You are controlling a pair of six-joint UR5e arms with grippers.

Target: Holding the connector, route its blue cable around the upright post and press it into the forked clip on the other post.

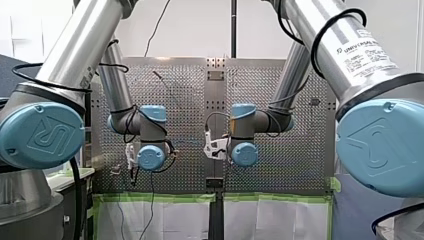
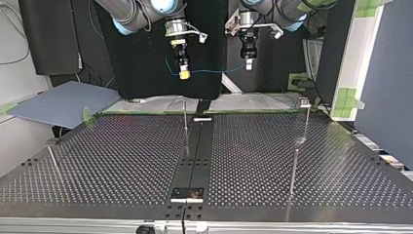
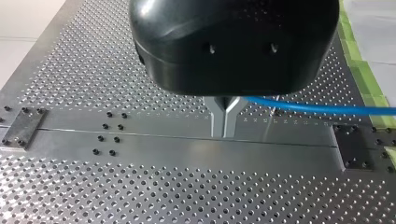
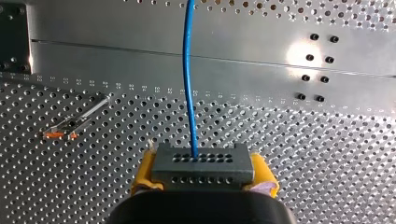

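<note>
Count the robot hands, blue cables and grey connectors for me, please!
2 hands: my left hand and my right hand
1 blue cable
1 connector
Total: 4

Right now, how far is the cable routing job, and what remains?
Done: my right gripper holds the connector, my left gripper pinches the blue cable. In hand: both hang above the table, cable stretched between them. Left: the whole routing and clipping; the cable touches none of the posts.
</note>
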